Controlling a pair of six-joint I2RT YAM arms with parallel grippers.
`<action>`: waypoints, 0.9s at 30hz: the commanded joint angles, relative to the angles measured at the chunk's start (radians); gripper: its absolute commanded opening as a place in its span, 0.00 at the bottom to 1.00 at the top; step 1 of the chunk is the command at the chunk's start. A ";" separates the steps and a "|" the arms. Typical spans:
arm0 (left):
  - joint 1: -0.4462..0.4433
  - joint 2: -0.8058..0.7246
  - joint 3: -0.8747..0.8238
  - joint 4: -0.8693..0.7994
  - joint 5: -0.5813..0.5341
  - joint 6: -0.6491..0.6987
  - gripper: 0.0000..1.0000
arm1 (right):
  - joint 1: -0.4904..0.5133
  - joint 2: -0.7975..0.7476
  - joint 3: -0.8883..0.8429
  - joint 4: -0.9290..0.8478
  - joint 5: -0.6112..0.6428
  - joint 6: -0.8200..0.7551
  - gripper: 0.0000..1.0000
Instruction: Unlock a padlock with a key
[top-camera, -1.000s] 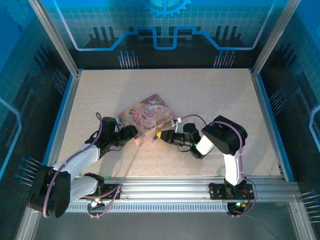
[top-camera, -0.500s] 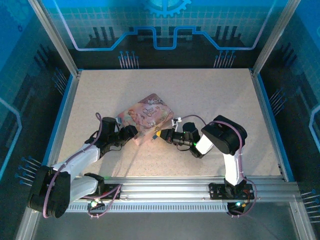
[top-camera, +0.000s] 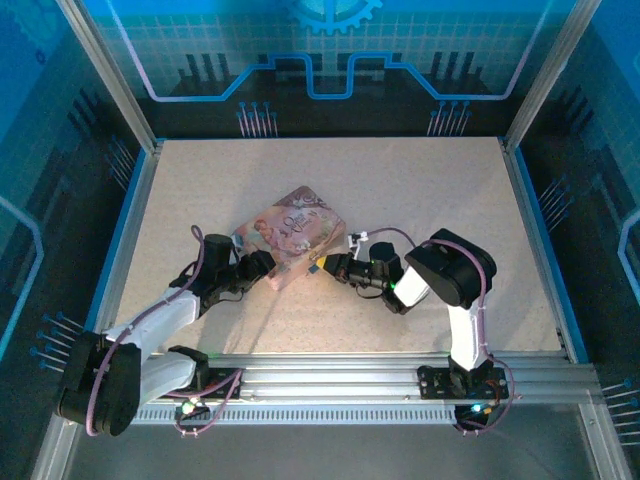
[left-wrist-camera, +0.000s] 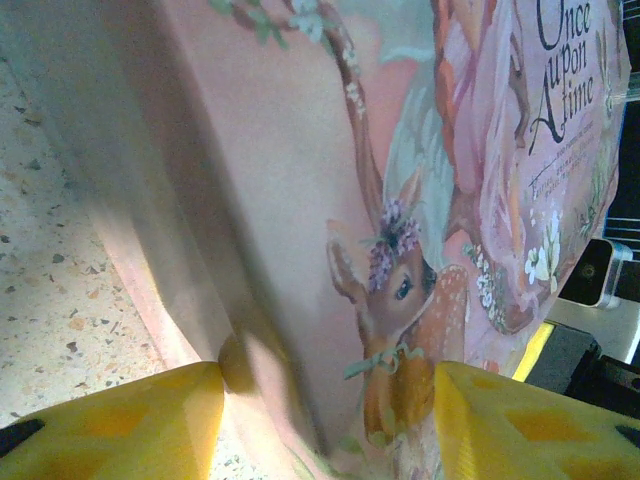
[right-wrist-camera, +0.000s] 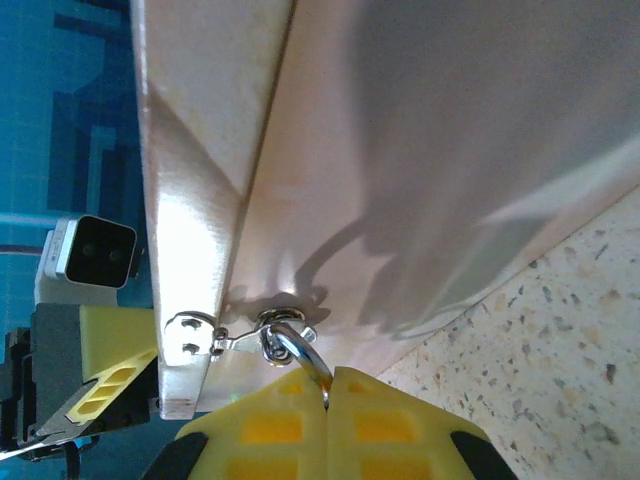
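Padlock (right-wrist-camera: 298, 350) shackle on box (right-wrist-camera: 400, 150) touches right gripper (right-wrist-camera: 328, 380) tips.

There was one pink box (top-camera: 292, 236) and one table (top-camera: 420, 190). Two grippers were counted, one left gripper (top-camera: 263, 265) and one right gripper (top-camera: 320, 268), each with two yellow fingers. One metal hasp (right-wrist-camera: 195, 335) and one padlock (right-wrist-camera: 305, 357), with a single silvery shackle, completed the tally.
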 joint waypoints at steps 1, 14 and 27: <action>-0.010 0.015 -0.029 -0.110 -0.006 0.014 0.57 | -0.018 -0.013 0.005 0.106 0.009 0.013 0.04; -0.010 0.002 -0.026 -0.113 0.000 0.006 0.62 | -0.042 -0.071 -0.037 0.030 0.021 -0.035 0.04; -0.010 -0.070 0.051 -0.220 -0.026 0.037 0.72 | -0.058 -0.264 -0.084 -0.238 0.005 -0.190 0.04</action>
